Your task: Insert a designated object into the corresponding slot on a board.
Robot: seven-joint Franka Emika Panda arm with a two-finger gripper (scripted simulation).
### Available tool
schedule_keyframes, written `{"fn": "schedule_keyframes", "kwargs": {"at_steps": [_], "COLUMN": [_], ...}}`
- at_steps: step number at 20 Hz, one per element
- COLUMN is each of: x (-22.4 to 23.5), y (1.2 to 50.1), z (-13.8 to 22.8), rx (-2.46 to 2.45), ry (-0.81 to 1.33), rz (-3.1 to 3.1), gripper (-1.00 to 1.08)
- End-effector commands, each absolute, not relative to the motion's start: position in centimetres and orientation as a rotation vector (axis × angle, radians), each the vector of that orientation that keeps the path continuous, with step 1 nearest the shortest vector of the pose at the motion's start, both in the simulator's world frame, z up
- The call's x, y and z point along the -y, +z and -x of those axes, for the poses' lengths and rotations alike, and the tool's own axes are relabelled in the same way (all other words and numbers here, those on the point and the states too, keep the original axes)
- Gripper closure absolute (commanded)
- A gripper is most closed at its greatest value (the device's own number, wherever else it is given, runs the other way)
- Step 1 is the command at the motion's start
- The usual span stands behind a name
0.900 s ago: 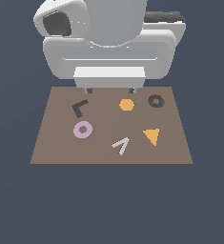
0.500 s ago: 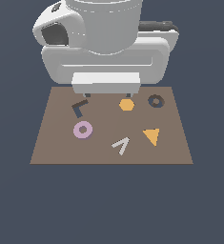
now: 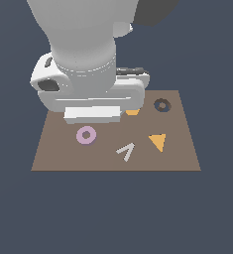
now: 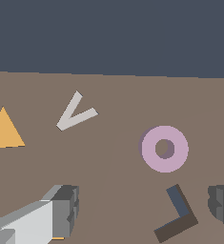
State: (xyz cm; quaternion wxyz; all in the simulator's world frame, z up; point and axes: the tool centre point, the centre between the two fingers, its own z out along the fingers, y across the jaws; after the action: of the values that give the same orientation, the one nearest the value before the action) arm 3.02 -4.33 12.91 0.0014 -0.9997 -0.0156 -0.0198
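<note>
The pale pink ring (image 3: 86, 135) lies flat on the brown board (image 3: 177, 154), at the exterior view's left. In the wrist view the pink ring (image 4: 164, 148) lies just ahead of my gripper (image 4: 144, 206), off to one side of the gap. The gripper is open and empty; both fingers (image 4: 62, 213) stand apart above the board. The dark ring-shaped slot (image 3: 161, 105) is at the board's back right in the exterior view, apart from the arm and not in the wrist view. In the exterior view the arm's hand (image 3: 92, 113) hides the fingers.
An orange triangle (image 3: 157, 142) and a grey V (image 3: 126, 151) lie on the board's front half. A dark L mark (image 4: 178, 214) lies between the fingers. Only an edge of the orange hexagon (image 3: 132, 112) shows under the hand.
The arm has come down and forward over the board's back left. It now covers the L mark and most of the hexagon, close behind the pink ring.
</note>
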Motion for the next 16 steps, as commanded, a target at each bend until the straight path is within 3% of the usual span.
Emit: {"fn": "schedule_keyframes", "kwargs": {"at_steps": [1, 16], "x": [5.6, 9.3], "y": [10.8, 4.8], "z": [-3.4, -4.7], "rx": [0.066, 0.119], "ry": [-0.045, 0.001], "rz": [3.138, 3.139], "gripper": [-0.92, -0.92]}}
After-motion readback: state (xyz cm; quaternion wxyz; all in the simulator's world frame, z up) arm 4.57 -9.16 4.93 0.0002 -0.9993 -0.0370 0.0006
